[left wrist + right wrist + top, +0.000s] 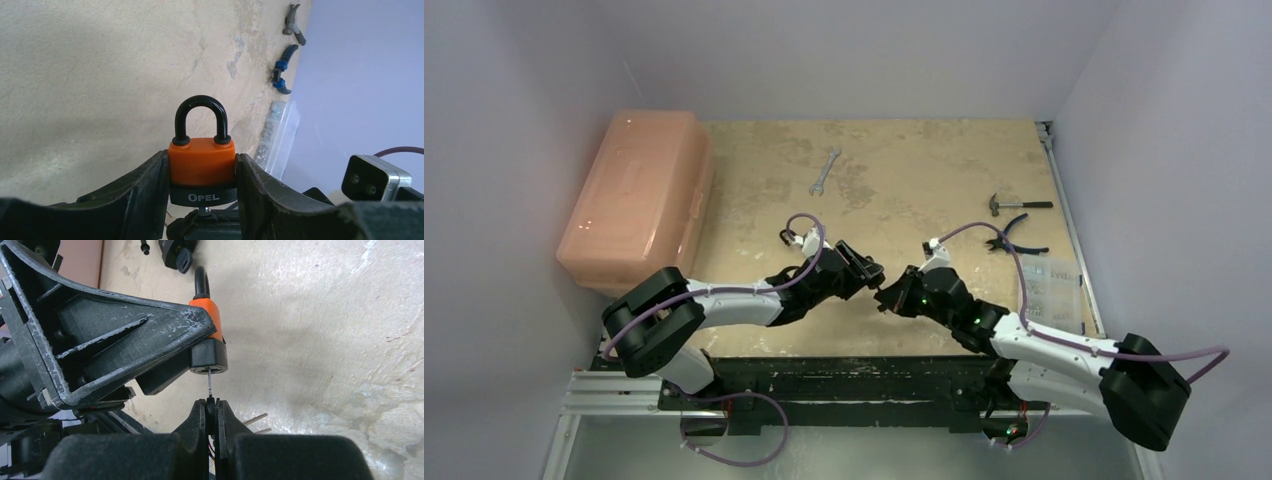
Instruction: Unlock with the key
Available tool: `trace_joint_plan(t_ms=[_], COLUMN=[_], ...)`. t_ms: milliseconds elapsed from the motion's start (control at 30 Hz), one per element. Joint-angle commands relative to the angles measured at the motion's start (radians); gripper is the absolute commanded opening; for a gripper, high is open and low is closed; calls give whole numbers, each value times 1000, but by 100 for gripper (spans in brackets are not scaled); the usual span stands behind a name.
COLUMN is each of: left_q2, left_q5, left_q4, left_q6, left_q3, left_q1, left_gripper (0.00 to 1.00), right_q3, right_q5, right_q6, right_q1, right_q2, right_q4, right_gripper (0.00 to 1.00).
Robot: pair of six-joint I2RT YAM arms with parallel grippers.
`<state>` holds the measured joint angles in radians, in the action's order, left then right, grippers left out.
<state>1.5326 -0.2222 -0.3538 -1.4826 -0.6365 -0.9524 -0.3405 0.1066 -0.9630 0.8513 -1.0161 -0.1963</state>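
Note:
My left gripper (202, 172) is shut on an orange padlock (201, 161) with a black base marked OPEL and a black shackle, which sits closed in both holes. The padlock also shows in the right wrist view (211, 335), base pointing at my right gripper. My right gripper (211, 404) is shut on the black head of a key (210, 382). The thin silver blade stands in the keyhole in the padlock's base. In the top view both grippers, left (869, 275) and right (894, 296), meet above the table's near middle.
A salmon plastic toolbox (636, 195) stands at the left. A wrench (824, 170) lies at the back, a hammer (1016, 204) and blue-handled pliers (1016, 236) at the right, and a clear parts box (1056, 290) near the right edge. A second black key (179, 256) lies behind the padlock.

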Motion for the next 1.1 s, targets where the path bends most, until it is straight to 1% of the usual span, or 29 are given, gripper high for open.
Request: trace_joint_plan(t_ms=[0, 100, 167, 200, 300, 367, 467, 533, 567, 633, 733, 867, 1067], left_q2=[-35, -35, -37, -37, -38, -40, -44, -51, -55, -66, -83, -105, -106], left_q5=[73, 78, 86, 88, 92, 90, 85, 78, 71, 62, 60, 49, 45], left_q4=[-24, -37, -37, -34, -31, -33, -39, -43, -43, -43, -30, -12, -33], left_q6=[-12, -8, -2, -1, 0, -2, -5, -10, -11, -12, -10, -12, -23], left_q3=[9, 7, 1, -2, -3, -3, -4, -3, -3, -5, -9, -8, -3], left_q1=[-37, -42, -45, -45, -48, -49, -52, -55, -57, -63, -65, -70, -91], left_gripper=[0, 0, 0, 0, 0, 0, 0, 0, 0, 0, 0, 0, 0], right_q3=[-45, -85, -102, -121, -168, -188, -202, -206, -209, -210, -226, -242, -232], right_q5=[151, 152, 76, 59, 68, 106, 156, 152, 147, 107, 65, 65, 21], right_q6=[23, 98, 235, 288, 396, 421, 371, 294, 231, 170, 168, 210, 154], right_q1=[-17, -17, -17, -17, -17, -17, -18, -25, -33, -49, -55, -61, -97], right_q2=[59, 39, 23, 15, -1, -1, 14, 25, 29, 34, 33, 33, 25], right_q4=[-142, -109, -156, -143, -78, -38, 10, 23, 32, 27, 10, -15, -95], right_gripper=[0, 0, 0, 0, 0, 0, 0, 0, 0, 0, 0, 0, 0])
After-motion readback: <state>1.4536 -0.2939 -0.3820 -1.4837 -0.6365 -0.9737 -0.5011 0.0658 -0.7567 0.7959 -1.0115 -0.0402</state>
